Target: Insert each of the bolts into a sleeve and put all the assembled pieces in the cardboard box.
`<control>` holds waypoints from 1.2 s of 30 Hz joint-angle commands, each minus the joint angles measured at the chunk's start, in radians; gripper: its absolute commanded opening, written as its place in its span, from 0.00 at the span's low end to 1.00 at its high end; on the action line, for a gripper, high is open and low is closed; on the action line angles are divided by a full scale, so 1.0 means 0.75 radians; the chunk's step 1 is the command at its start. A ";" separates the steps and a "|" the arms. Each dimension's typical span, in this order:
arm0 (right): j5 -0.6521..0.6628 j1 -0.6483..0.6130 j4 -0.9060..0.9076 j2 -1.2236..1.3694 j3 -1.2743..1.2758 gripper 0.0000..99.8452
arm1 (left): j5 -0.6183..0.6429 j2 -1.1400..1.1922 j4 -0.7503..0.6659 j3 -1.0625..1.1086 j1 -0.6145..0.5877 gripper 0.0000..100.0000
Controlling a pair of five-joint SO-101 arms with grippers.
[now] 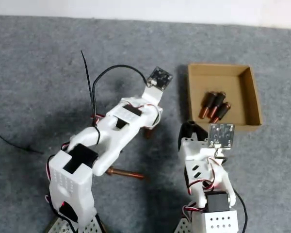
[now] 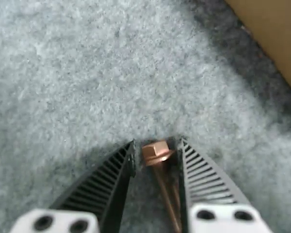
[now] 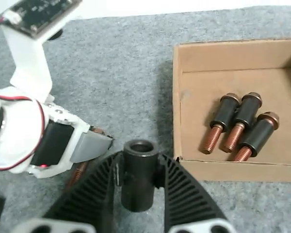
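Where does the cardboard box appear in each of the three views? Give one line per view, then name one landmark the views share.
High view: cardboard box at upper right of the grey mat.
Left wrist view: its tan wall beyond the held bolt.
Right wrist view: beside the held sleeve, three assembled pieces inside.
Shared landmark: the grey mat.

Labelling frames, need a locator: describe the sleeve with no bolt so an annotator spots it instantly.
Find the cardboard box on the grey carpet; just off one corner is the right gripper. Clamped upright between its black ribbed fingers is a black sleeve. Unlike the three sleeves lying in the box, each with a copper bolt through it, its bore is open and empty.
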 commanded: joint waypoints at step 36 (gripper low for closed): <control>0.014 0.009 -0.046 -0.017 0.019 0.00 | 0.012 0.005 0.669 -0.322 0.015 0.00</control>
